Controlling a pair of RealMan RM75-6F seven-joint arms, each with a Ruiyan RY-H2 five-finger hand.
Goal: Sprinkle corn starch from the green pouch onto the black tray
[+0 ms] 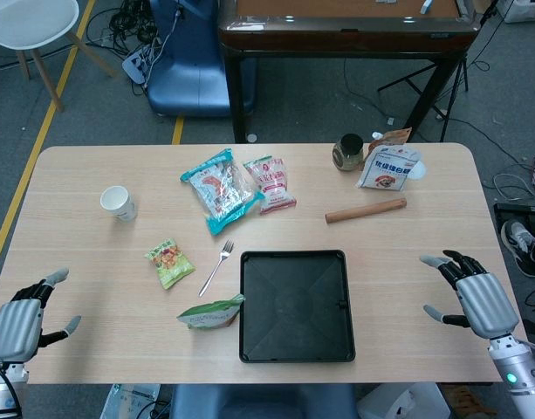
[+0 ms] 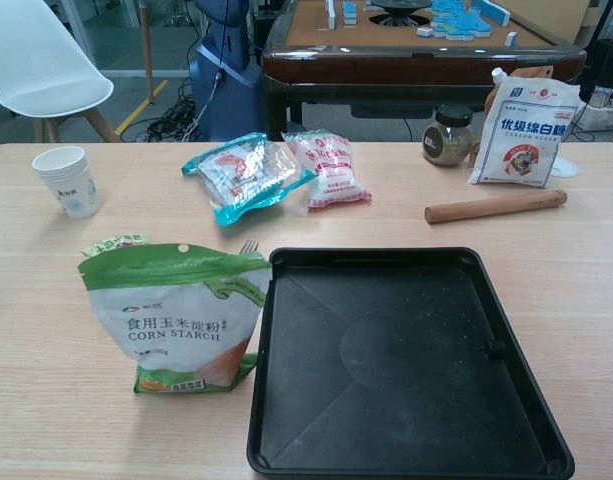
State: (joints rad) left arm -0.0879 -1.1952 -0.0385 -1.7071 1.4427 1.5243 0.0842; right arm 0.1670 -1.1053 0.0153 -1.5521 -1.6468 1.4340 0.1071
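Observation:
The green and white corn starch pouch (image 1: 211, 312) (image 2: 176, 317) stands upright at the tray's left edge, untouched. The black tray (image 1: 296, 305) (image 2: 406, 362) lies empty near the table's front edge. My left hand (image 1: 21, 320) hovers at the front left corner, fingers apart, holding nothing, well left of the pouch. My right hand (image 1: 470, 294) is at the front right, fingers spread and empty, right of the tray. Neither hand shows in the chest view.
A fork (image 1: 217, 264) lies behind the pouch, a small green snack packet (image 1: 169, 264) to its left. Paper cup (image 1: 118, 202) at far left. Teal bag (image 1: 216, 188), pink bag (image 1: 269, 183), rolling pin (image 1: 366, 210), jar (image 1: 347, 152) and white bag (image 1: 388, 167) sit behind the tray.

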